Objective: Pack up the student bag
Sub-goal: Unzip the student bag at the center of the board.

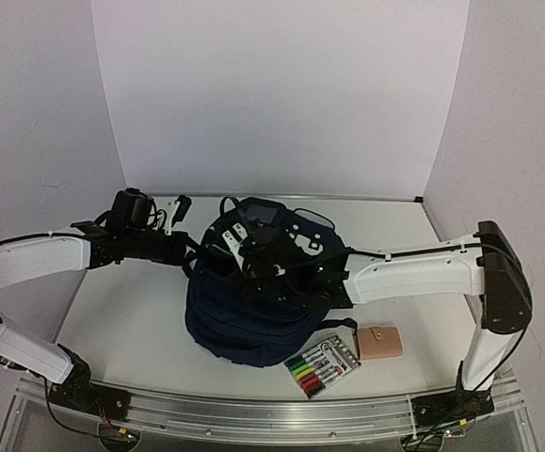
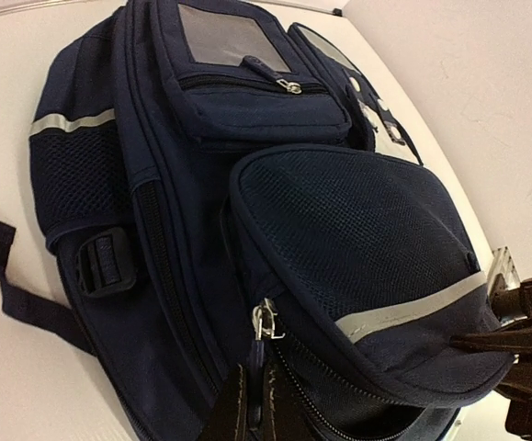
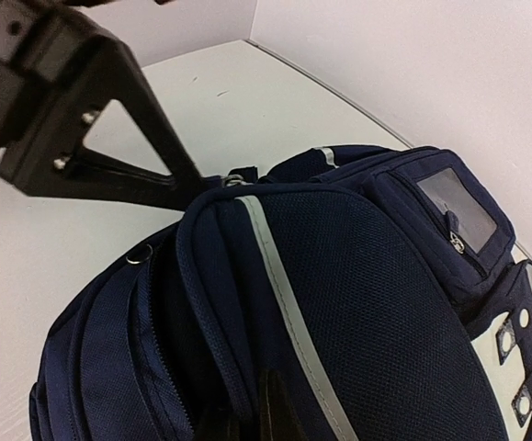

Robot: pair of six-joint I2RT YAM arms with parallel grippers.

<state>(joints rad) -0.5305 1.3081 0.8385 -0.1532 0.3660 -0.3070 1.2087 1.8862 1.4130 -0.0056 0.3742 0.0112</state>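
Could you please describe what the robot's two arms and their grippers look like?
The left arm and right arm share white rounded shell links, black joints and a thin black cable along the top. The left gripper is matte black, its finger an open triangular frame with small screws; the right gripper is black too.

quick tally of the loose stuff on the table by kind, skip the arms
backpack: 1
pack of markers: 1
tan wallet: 1
total: 3
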